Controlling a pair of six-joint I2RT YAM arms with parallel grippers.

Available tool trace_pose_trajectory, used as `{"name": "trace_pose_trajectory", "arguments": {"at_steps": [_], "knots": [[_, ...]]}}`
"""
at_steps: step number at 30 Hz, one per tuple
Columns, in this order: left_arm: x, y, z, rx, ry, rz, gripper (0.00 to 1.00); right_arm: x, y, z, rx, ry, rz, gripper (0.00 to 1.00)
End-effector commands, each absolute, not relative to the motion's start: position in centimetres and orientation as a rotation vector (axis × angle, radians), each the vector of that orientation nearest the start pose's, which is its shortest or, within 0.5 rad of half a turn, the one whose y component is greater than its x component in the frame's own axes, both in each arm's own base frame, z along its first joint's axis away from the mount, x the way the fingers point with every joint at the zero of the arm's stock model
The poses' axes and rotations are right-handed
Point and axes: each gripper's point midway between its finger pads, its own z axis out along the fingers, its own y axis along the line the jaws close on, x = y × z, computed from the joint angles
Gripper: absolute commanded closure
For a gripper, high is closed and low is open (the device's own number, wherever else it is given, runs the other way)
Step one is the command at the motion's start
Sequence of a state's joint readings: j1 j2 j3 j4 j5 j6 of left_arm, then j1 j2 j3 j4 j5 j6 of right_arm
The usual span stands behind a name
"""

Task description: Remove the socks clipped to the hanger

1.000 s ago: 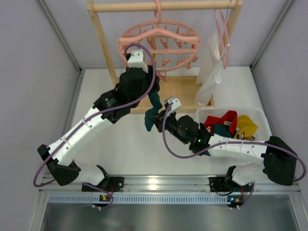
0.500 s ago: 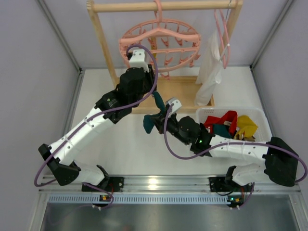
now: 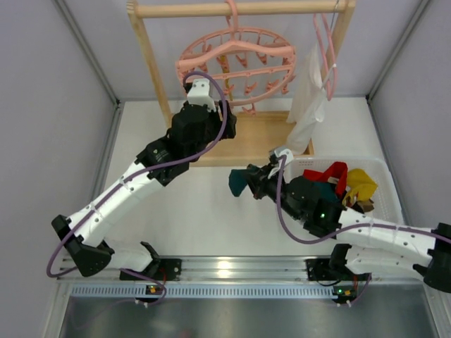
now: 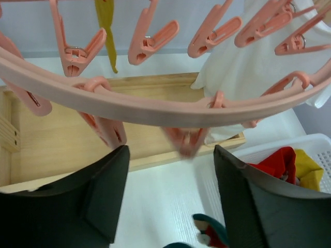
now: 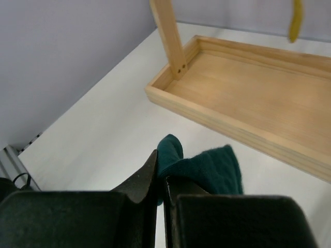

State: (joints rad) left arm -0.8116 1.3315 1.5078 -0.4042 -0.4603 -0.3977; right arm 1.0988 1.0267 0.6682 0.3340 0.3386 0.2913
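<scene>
White tabletop [image 3: 204, 211] lay below; right gripper [image 5: 160, 178] pinched a teal sock [image 5: 207, 168], left gripper [image 4: 170, 165] gaped, apparently empty, under the hanger [image 4: 129, 106].

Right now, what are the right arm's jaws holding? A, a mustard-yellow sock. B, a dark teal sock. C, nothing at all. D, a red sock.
B: the right wrist view shows the right jaws closed on a dark teal sock, held up off the white table.

We are looking down on the whole bench [image 3: 190, 211] from overhead; both wrist views are facing far, close-up, sharing the wooden tray [image 4: 62, 139].
</scene>
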Motion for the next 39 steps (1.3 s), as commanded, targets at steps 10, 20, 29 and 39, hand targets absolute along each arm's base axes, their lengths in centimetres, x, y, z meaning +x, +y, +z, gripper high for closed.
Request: {"name": "trace_pose_trajectory", "arguments": {"at_steps": [10,20,29,39], "knots": [[27.7,-24.4,36.4,0.073,1.809,-0.678,0.02,24.7,15.2,24.8,-0.078,1.83,0.267,1.0],[24.1,-20.0,31.1,0.085,1.92,-0.586,0.01,26.5,0.9,24.7,0.351,1.806,-0.065,1.0],[21.9,-18.6,28.6,0.176,2.022,-0.536,0.01,28.2,-6.5,20.9,0.707,1.784,-0.07,0.96],[20.2,-15.9,28.3,0.192,2.037,-0.472,0.01,27.1,-6.4,21.3,0.73,1.738,0.027,0.08]]}}
